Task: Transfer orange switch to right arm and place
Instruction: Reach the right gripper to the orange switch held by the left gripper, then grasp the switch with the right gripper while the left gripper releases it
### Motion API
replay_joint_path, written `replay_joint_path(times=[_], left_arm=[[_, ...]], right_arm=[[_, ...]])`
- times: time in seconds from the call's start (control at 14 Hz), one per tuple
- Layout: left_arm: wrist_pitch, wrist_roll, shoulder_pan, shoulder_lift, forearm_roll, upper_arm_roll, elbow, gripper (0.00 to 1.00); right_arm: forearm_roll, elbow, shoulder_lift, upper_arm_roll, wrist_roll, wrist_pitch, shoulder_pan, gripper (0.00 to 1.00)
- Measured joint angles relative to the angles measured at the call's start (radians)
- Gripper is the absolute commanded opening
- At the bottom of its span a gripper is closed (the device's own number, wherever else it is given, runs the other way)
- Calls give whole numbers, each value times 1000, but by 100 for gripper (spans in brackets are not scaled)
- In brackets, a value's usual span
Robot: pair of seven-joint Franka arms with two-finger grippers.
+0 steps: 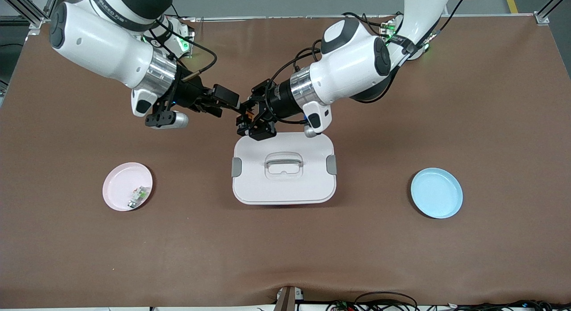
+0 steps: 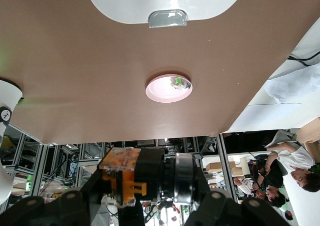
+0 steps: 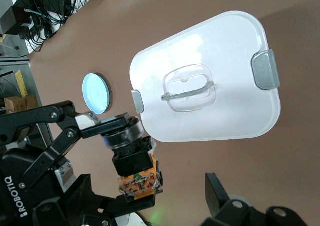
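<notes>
Hanging in mid-air, the orange switch (image 3: 132, 158) is pinched between the pressed-in fingers of the left gripper (image 1: 246, 118), up over the brown table (image 1: 490, 123) just off the white lidded box's (image 1: 284, 168) edge. Right beside it, the right gripper (image 1: 238, 106) stands spread wide, its fingers nearing the switch without closing. Pink plate (image 1: 127, 186) and blue plate (image 1: 436, 192) sit toward either end.

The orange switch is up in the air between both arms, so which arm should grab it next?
The right arm. Its open tool sits near the orange switch, which the left tool holds shut above the table, beside the white lidded box.
</notes>
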Motion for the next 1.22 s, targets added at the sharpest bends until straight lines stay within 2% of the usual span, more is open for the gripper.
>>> replay_joint_path(times=[0.57,0.64,0.79,1.07,1.22], left_arm=[[1,0,0,0,0,2,2,34],[2,0,0,0,0,2,2,34],[2,0,0,0,0,2,2,34],[2,0,0,0,0,3,2,34],[2,0,0,0,0,3,2,34]], right_arm=[[-33,-40,3,0,25,90,48,100],[-44,-40,4,0,25,93,49,95],[-71,-40,7,0,25,95,50,94],[-101,-38,9,0,24,102,55,82],[-104,-35,9,0,24,105,60,65]])
